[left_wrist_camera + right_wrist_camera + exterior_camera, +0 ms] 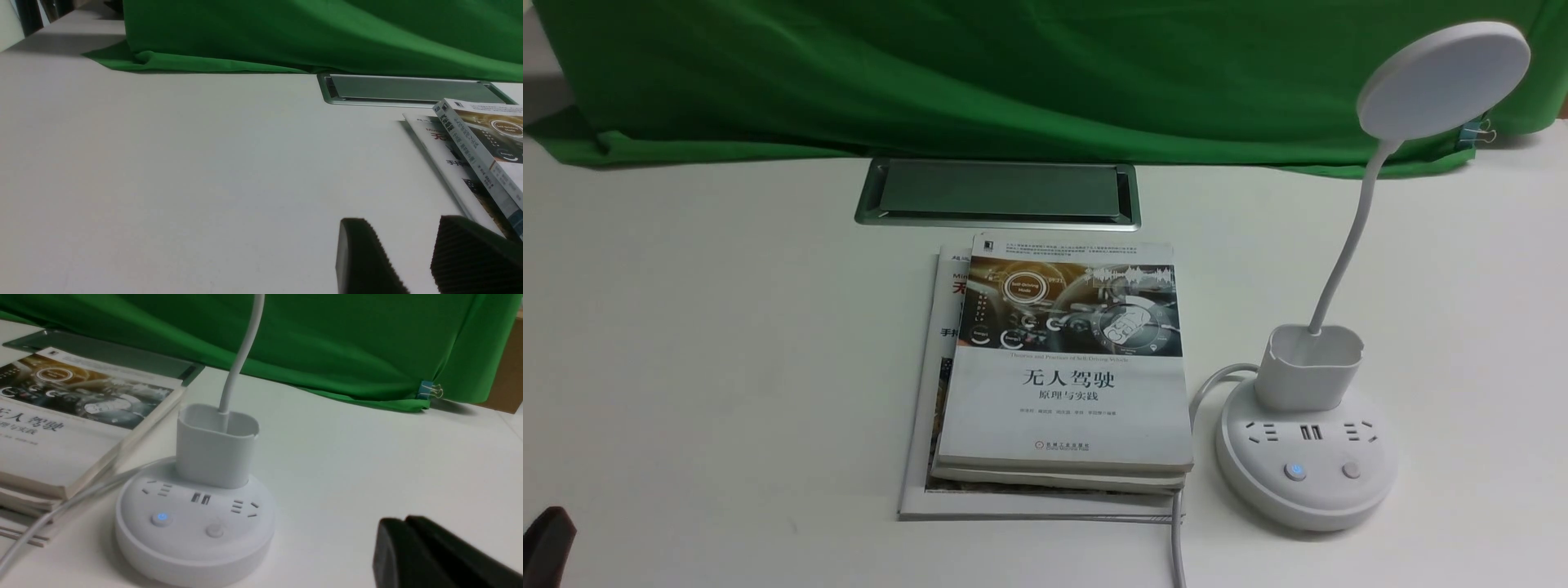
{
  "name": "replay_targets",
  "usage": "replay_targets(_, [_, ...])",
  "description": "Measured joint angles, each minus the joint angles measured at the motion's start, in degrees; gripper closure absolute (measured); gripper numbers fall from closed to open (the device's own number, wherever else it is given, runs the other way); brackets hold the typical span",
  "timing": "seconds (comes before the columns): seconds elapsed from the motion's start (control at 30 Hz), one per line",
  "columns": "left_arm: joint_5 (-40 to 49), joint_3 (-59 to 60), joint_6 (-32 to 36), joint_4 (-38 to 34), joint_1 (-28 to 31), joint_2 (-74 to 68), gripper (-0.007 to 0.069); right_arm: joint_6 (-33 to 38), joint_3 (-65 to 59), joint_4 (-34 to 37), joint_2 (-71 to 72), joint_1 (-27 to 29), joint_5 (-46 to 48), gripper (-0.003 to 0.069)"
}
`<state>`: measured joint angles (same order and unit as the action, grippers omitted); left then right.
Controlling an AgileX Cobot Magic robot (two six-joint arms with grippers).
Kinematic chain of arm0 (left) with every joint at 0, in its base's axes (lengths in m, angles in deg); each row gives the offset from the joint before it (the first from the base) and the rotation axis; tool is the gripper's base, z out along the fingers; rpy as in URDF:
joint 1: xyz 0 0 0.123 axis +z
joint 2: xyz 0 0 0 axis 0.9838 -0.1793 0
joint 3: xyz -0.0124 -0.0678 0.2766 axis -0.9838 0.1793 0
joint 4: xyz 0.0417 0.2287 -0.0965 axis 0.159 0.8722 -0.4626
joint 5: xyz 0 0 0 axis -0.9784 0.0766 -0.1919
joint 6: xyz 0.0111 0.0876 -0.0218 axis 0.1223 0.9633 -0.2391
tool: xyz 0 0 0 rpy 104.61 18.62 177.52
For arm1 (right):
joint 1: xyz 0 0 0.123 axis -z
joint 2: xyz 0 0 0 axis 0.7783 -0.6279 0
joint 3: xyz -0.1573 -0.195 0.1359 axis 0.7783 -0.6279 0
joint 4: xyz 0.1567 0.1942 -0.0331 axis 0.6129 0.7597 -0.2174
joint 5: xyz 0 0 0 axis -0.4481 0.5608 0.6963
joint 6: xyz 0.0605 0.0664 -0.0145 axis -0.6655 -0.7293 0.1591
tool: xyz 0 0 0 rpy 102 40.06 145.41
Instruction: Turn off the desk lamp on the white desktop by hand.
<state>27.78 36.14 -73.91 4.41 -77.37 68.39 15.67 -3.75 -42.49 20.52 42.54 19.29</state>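
The white desktop (686, 343) carries the desk lamp (1307, 457) at its right, beside stacked books (1062, 376). The approach is just beginning. The hand (402, 555), fingers pressed together, hovers near the base and must next press the blue-lit button (162, 517).

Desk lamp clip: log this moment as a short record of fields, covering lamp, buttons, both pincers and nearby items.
lamp: desk lamp upright on the white desktop, head raised on its bent neck
buttons: two on the base; blue-lit button glows, plain button unlit
right pincer: jaws together, beside the base, not touching it
left pincer: jaws apart, empty, low over the desktop
nearby: stack of books beside the lamp, cable running along it
task state: no button pressed yet
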Motion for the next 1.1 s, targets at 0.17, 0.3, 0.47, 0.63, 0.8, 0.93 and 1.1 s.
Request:
replay_targets(0.17, [0.0,0.0,0.0,0.0,0.0,0.0,0.0383,0.0,0.0,0.0,0.0,0.0,0.0,0.0637])
replay_targets(0.3, [0.0,0.0,0.0,0.0,0.0,0.0,0.0383,0.0,0.0,0.0,0.0,0.0,0.0,0.0637])
replay_targets(0.47, [0.0,0.0,0.0,0.0,0.0,0.0,0.0383,0.0,0.0,0.0,0.0,0.0,0.0,0.0634])
replay_targets(0.63, [0.0,0.0,0.0,0.0,0.0,0.0,0.0383,0.0,0.0,0.0,0.0,0.0,0.0,0.0615])
replay_targets(0.8, [0.0,0.0,0.0,0.0,0.0,0.0,0.0383,0.0,0.0,0.0,0.0,0.0,0.0,0.0608])
replay_targets(0.93, [0.0,0.0,0.0,0.0,0.0,0.0,0.0383,0.0,0.0,0.0,0.0,0.0,0.0,0.0608])
replay_targets(1.1, [0.0,0.0,0.0,0.0,0.0,0.0,0.0383,0.0,0.0,0.0,0.0,0.0,0.0,0.0604])
